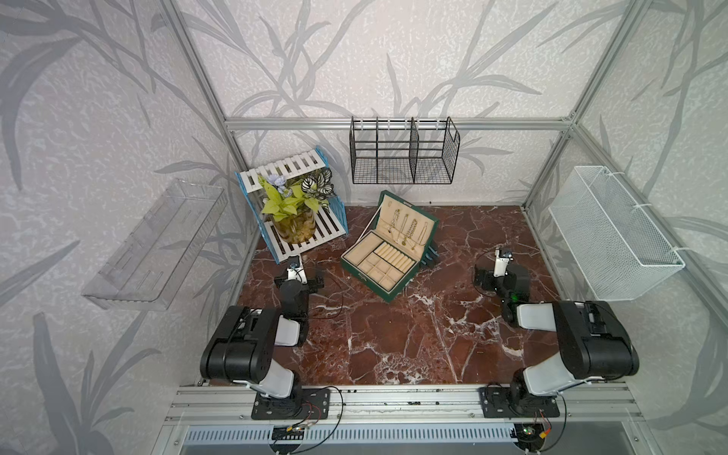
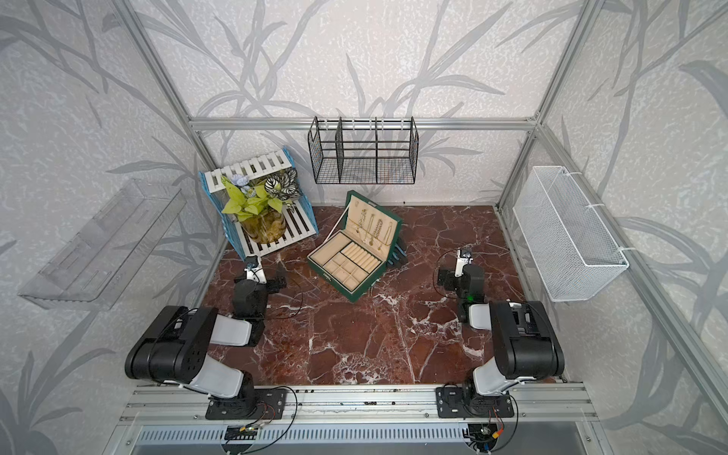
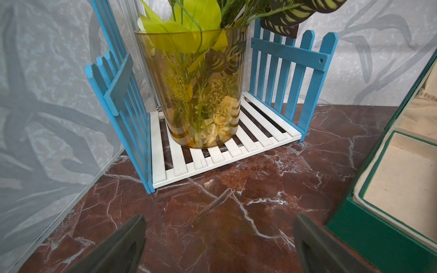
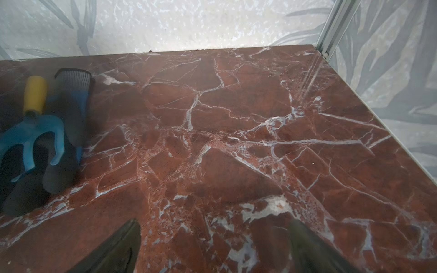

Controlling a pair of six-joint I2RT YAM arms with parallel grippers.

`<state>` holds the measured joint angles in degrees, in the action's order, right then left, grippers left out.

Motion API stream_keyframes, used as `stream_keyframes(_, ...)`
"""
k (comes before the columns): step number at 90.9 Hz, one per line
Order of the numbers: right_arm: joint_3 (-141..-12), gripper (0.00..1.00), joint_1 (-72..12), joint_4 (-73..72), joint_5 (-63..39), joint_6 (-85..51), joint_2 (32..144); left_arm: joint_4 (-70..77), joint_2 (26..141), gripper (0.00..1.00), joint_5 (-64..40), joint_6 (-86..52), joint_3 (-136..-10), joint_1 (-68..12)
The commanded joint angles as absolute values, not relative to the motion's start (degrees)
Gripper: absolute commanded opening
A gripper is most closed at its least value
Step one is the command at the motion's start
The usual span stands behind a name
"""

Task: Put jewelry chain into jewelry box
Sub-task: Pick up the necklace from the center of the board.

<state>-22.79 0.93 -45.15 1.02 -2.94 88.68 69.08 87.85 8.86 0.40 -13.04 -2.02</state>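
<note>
Top views show me 1 jewelry box open mid-desk, several chains hanging inside its lid, compartments empty. Both grippers' fingers spread apart, holding nothing.

An amber glass vase of green foliage stands on a blue-and-white slatted rack. On the red marble table a blue hand fork lies across what looks like a dark glove.

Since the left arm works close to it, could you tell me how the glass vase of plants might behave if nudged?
The glass vase looks tall and leaf-laden, so probably tip-prone. Its smooth glass likely slides on the white slats, and it could break if knocked.
</note>
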Motion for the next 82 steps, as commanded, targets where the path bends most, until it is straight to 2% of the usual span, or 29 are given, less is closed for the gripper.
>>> stream_keyframes(1, -23.82, 0.99, 1.23, -45.79, 0.79, -2.72, 87.71, 69.87, 87.21, 1.00, 8.46, 0.69, -14.14, -2.14)
stream_keyframes(35, -23.75, 0.99, 1.32, -45.85, 0.62, -2.80, 87.71, 70.40, 86.99, 1.00, 8.17, 0.78, -13.96, -2.08)
stream_keyframes(40, -23.69, 0.99, 1.26, -46.37, 0.17, -2.49, 87.29, 69.98, 85.23, 1.00, 7.45, 1.33, -13.97, -2.10)
stream_keyframes(44, -24.27, 0.99, 0.78, -44.02, -0.19, -1.74, 85.40, 64.03, 80.88, 1.00, 6.36, 1.86, -15.17, -2.17)
stream_keyframes(52, -32.49, 0.99, -0.36, -18.39, 2.38, -6.64, 78.42, 45.59, 71.87, 1.00, 4.88, 0.68, -20.66, -2.47)
stream_keyframes(60, -43.40, 0.99, -0.81, 4.36, 1.29, -14.72, 76.68, 40.36, 64.46, 1.00, 2.77, -0.78, -21.87, -4.54)
stream_keyframes(70, -48.38, 0.92, -6.50, 17.42, 2.44, -18.31, 77.04, 36.19, 58.67, 1.00, -2.23, -2.44, -22.72, -9.89)
stream_keyframes(77, -51.39, 0.88, -11.58, 25.46, 5.51, -23.08, 78.50, 34.09, 56.55, 1.00, -3.33, -1.45, -22.90, -17.10)
stream_keyframes(82, -53.49, 0.83, -13.75, 29.75, 3.65, -26.37, 80.71, 33.44, 55.70, 1.00, -4.61, -0.72, -22.67, -21.89)
